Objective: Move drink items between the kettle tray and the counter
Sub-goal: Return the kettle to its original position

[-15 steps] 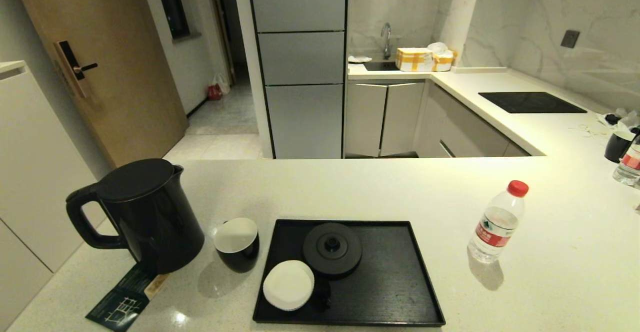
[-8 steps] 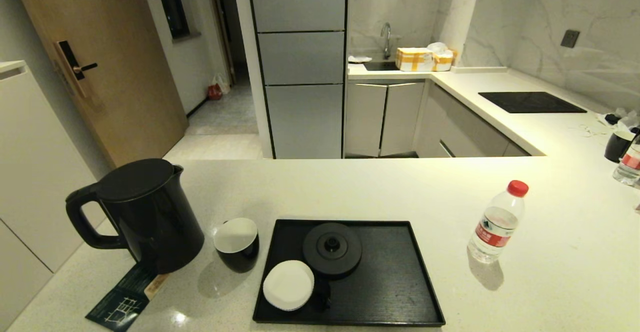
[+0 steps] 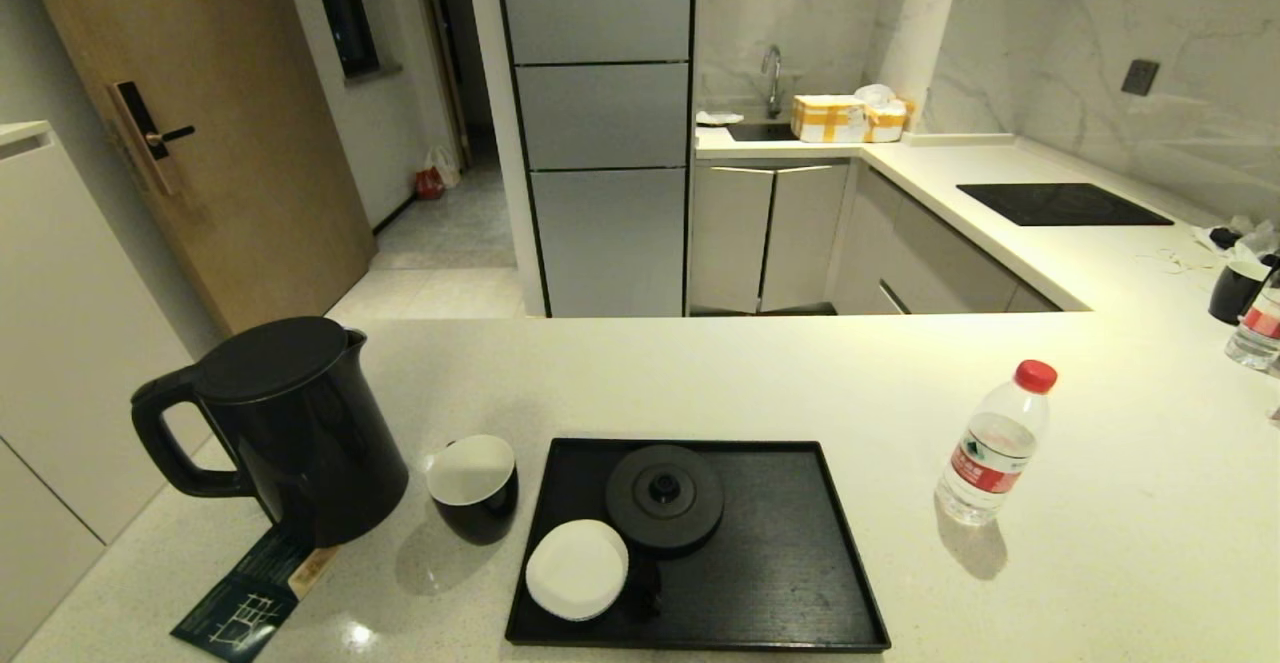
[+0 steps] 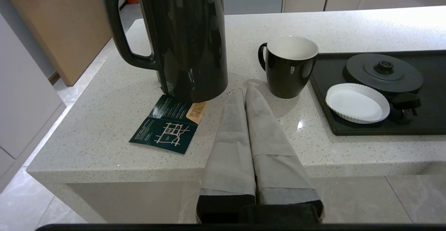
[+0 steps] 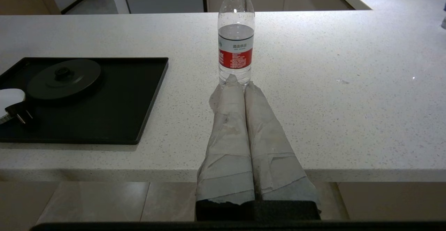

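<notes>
Kitchen cabinets, a tall grey unit and a wooden door [image 3: 200,133] stood behind an off-white speckled worktop [image 3: 760,383] that filled the near part of the scene and ran off to the far right, where a black cooktop panel [image 3: 1062,204] was set into it. On the near middle of the worktop lay the flat black tray [image 3: 780,563] with its low rim. It carried only the round kettle base [image 3: 664,498] and, just beside that on the near left, a white saucer [image 3: 577,569], with a black plug [image 4: 404,102] next to them.

All three drink items stood off the tray, on the worktop. The tall glossy black kettle [image 3: 290,433] was upright at the left, handle pointing left, its foot on one edge of a dark green leaflet [image 3: 250,598]. The small black cup [image 3: 473,488], white inside, stood between kettle and tray, near the tray's left rim but apart from it. The red-capped water bottle [image 3: 995,448] stood upright, well to the right of the tray.

Neither arm showed in the head view. The left hand [image 4: 245,91] hung at the near worktop edge, fingers pressed together and holding nothing, pointing between kettle and cup. The right hand [image 5: 240,81] was likewise closed and empty, its tips aimed at the bottle's foot.
</notes>
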Robot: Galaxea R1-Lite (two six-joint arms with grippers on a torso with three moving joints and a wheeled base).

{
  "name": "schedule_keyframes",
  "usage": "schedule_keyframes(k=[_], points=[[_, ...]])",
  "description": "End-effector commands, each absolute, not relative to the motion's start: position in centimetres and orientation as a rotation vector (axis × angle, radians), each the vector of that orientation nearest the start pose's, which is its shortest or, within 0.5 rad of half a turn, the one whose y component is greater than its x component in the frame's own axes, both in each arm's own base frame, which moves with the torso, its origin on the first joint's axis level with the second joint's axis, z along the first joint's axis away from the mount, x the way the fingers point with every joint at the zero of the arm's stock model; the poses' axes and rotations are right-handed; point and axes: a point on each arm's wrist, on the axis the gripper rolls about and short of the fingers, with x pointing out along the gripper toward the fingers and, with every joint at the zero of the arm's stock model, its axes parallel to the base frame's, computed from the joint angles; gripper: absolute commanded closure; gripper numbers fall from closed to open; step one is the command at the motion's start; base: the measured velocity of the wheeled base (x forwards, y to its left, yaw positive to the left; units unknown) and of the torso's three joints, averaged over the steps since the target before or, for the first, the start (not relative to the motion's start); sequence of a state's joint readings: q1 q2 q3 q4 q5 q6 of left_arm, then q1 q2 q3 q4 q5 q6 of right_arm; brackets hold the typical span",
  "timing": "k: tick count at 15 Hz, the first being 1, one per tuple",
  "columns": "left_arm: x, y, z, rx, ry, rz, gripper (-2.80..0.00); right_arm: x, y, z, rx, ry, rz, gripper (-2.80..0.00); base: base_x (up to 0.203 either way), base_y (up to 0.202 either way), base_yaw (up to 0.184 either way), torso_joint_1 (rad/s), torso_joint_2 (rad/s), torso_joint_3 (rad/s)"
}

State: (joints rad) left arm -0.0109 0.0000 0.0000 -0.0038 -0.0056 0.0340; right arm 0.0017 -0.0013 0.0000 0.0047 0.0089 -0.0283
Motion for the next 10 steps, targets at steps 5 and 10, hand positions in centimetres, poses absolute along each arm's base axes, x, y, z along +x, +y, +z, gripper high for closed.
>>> schedule_keyframes(k=[5, 10], points=[[-3.0, 0.1, 10.6, 0.028, -0.035, 0.018, 0.00, -2.3, 0.0, 7.5, -0.029, 0.004, 0.013, 0.00, 0.000, 0.000, 0.000, 0.000, 0.00, 0.000], [0.6, 0.3, 20.8, -0.083, 0.159, 0.155, 0.00, -2.3, 0.0, 7.5, -0.029, 0.004, 0.011, 0.00, 0.000, 0.000, 0.000, 0.000, 0.00, 0.000]])
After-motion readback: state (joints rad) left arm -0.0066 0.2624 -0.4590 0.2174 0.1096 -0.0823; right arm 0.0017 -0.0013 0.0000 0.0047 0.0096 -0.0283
